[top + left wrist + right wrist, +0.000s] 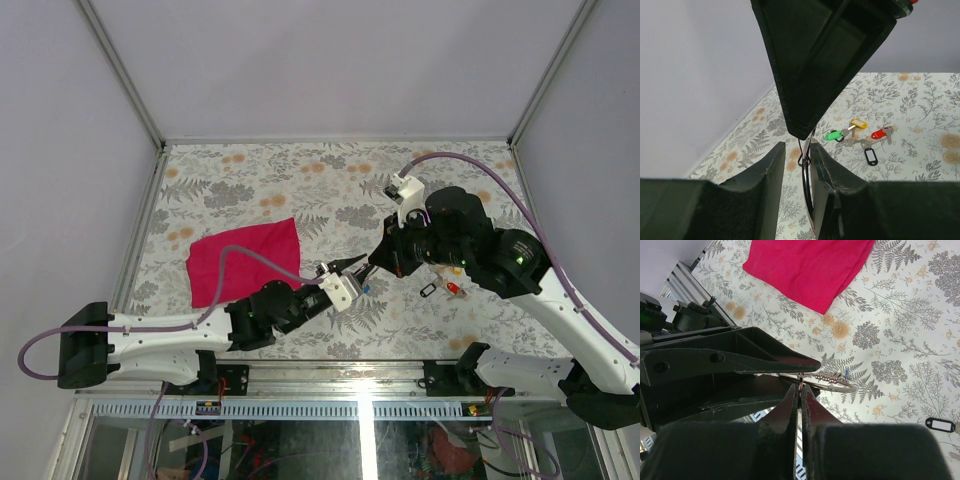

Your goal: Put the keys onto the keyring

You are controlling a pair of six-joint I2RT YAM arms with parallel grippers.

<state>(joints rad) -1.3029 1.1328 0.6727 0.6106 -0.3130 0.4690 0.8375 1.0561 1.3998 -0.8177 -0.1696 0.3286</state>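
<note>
The keyring [842,387], a thin silvery hoop with a small coil and a blue speck, is held above the table where both grippers meet. My left gripper [797,150] is narrowly closed around it, and the wire [807,190] lies against its right finger. My right gripper [800,387] is shut tip-to-tip on a small thin loop at the hoop. In the top view the left gripper [352,266] and the right gripper [378,262] touch. Loose keys lie on the table: green [834,135], yellow [858,123], red [880,133], and a black tag [870,156].
A magenta cloth [245,258] lies flat at the left of the flowered table. The red key [455,290] and the black tag [428,290] lie under the right arm. Metal frame rails edge the table.
</note>
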